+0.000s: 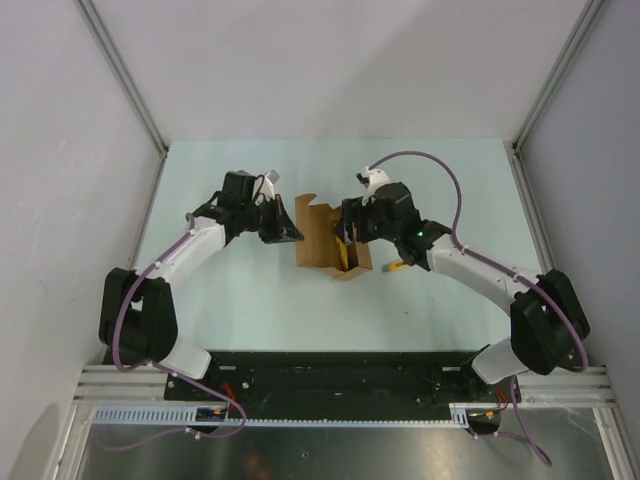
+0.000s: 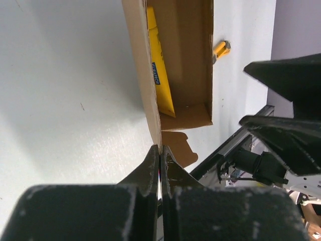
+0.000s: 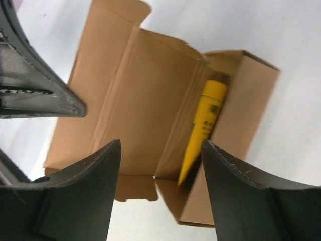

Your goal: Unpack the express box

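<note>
Pinching express box (image 1: 316,242) lid flap in left gripper (image 2: 159,148) jaws; hovering right gripper (image 3: 160,146) jaws spread directly over yellow item (image 3: 205,120) lying lengthwise inside.

The whole tabletop (image 1: 250,300) is seen steeply from above its near edge. The open express box (image 1: 318,240) is viewed closely by both wrist cameras, from opposite sides, and is shared by all three views.

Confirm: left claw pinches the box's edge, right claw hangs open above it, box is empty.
Not empty: the right wrist view shows a yellow item lying inside the express box. The left claw does pinch its edge; the right claw is open above.
</note>
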Motion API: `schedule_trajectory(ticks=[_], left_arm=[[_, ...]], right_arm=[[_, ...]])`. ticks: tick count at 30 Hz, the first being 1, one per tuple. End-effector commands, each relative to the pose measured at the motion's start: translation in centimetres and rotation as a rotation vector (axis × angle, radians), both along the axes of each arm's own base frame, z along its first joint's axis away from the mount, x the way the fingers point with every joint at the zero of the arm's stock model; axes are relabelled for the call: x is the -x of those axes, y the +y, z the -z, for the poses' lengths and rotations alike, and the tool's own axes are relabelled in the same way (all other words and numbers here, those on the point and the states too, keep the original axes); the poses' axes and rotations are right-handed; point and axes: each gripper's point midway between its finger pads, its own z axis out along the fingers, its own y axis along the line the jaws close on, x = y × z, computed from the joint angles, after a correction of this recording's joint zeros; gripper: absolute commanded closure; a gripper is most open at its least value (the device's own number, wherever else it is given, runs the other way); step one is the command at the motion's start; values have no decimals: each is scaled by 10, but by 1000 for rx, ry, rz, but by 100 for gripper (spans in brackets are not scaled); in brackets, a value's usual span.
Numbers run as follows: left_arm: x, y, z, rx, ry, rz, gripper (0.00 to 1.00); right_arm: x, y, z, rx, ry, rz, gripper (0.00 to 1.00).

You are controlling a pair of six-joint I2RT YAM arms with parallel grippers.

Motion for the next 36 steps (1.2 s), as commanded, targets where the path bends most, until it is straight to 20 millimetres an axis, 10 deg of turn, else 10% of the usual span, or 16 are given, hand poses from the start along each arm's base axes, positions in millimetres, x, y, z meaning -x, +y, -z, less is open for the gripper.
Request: schedule_trajectory(ticks=[1,12,26,36], left_arm=[[1,-5,-40,48,-84,24,100],[7,0,-38,29,-88,28,100],[17,13,-22,-3,-95,101,100],[30,17,5,-17,-35,124,100]], right_arm=[[-3,18,-10,-9,-26,-29,34],[-9,15,59,149,170,22,40],[-22,-9,99,171,288,100,44],[-39,-6,52,64,195,83,37]])
